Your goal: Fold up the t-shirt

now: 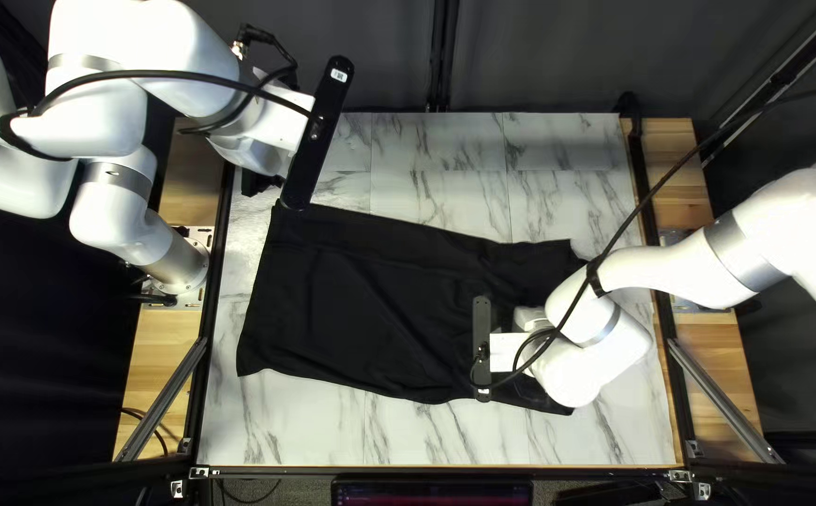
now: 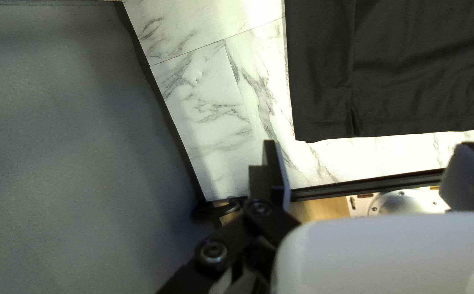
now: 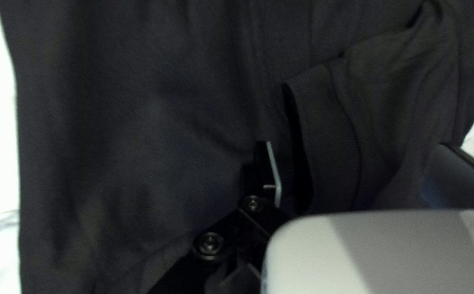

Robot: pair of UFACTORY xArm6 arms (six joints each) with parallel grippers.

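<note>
Left pincer (image 1: pixel 260 181) wide open, right pincer (image 1: pixel 529 319) wide open above t-shirt (image 1: pixel 370 300)

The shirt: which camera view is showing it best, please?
The top left view: it shows the shirt nearly whole, though the right arm hides part. The left wrist view shows only one end, with a slit; the right wrist view, a close section with a sleeve.

No print legible; white label (image 1: pixel 338 76) on black bar (image 1: pixel 318 136) of left arm (image 1: pixel 178 47) too small.
</note>
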